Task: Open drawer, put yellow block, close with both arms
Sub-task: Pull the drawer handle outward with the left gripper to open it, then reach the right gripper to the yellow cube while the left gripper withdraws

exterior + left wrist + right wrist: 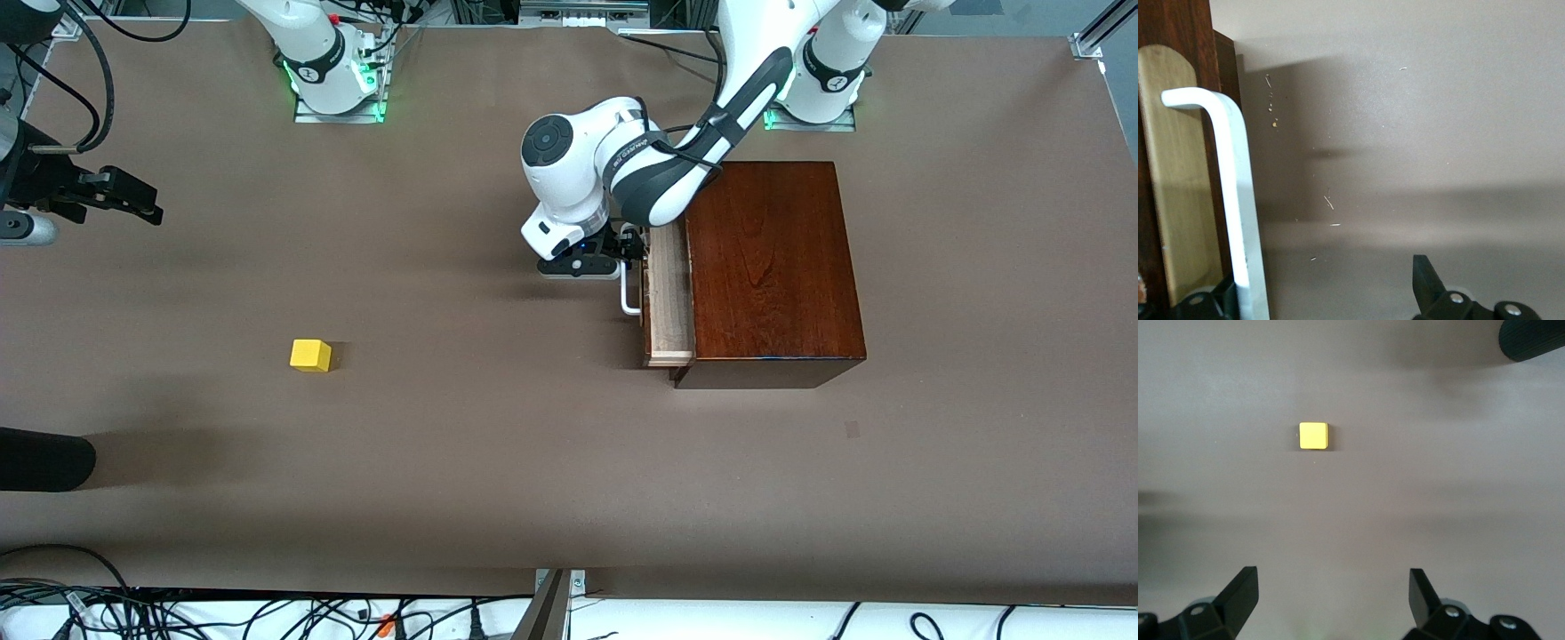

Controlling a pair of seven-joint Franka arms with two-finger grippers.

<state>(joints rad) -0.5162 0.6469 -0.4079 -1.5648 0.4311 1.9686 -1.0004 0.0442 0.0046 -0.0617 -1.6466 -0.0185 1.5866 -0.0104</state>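
The mahogany box [773, 267] stands toward the left arm's end of the table. Its drawer [669, 298] is pulled out a little and shows its pale wood tray. My left gripper [629, 253] is at the drawer's white handle [629, 300], open. The handle bar [1238, 200] lies between the fingers, close to one of them, and the other finger [1428, 287] stands well apart from it. The yellow block [310, 355] sits on the table toward the right arm's end. My right gripper [142, 200] hangs open in the air there, with nothing between its fingers [1245, 583] and the block [1314, 435] in view.
A black rounded object [44, 458] juts in at the table's edge at the right arm's end, nearer the front camera than the block; it also shows in the right wrist view [1531, 340]. Cables [267, 613] run along the near edge. The brown table [498, 427] spreads between block and box.
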